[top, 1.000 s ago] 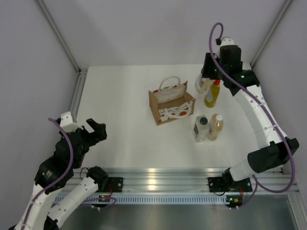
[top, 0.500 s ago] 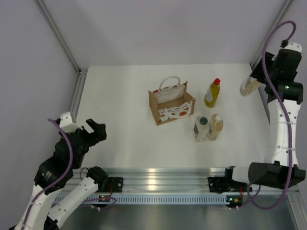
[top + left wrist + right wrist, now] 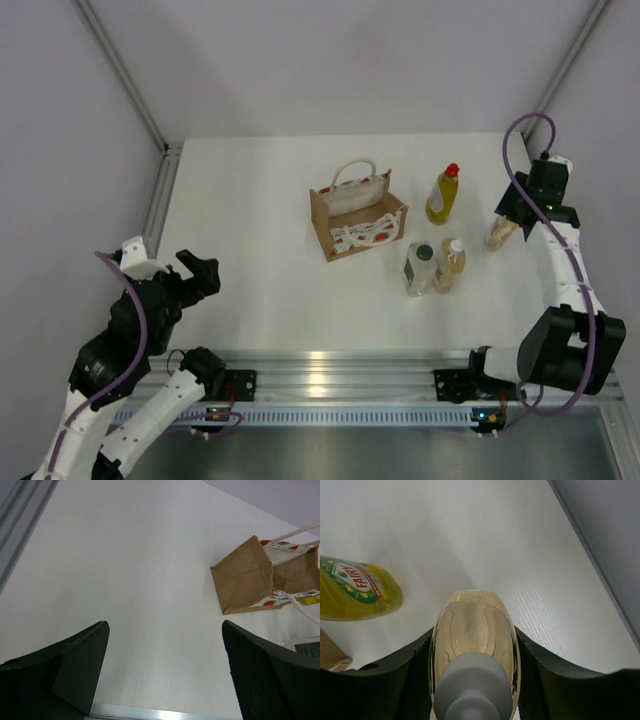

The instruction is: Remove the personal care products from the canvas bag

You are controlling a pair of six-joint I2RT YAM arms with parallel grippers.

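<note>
Right gripper (image 3: pixel 510 214), lowered, is clamping one amber bottle (image 3: pixel 474 630) at canvas bag's (image 3: pixel 356 222) three o'clock; three other bottles (image 3: pixel 419 268) standing; left gripper (image 3: pixel 164 626) gaping, empty.

Left gripper (image 3: pixel 165 655), jaws spread wide: bare white table (image 3: pixel 125 580) lies open ahead of it. The canvas bag (image 3: pixel 248 575) stands ahead to its right, and a metal frame rail (image 3: pixel 22 510) runs along its left. Right gripper (image 3: pixel 472 650) clasps an amber bottle (image 3: pixel 472 625): the yellow bottle (image 3: pixel 356 592) stands to its left with bare table between, and a grey wall (image 3: pixel 605 540) closes off its right. Back and left of it, a clear bottle (image 3: pixel 419 268) and second amber bottle (image 3: pixel 451 265) stand side by side.
</note>
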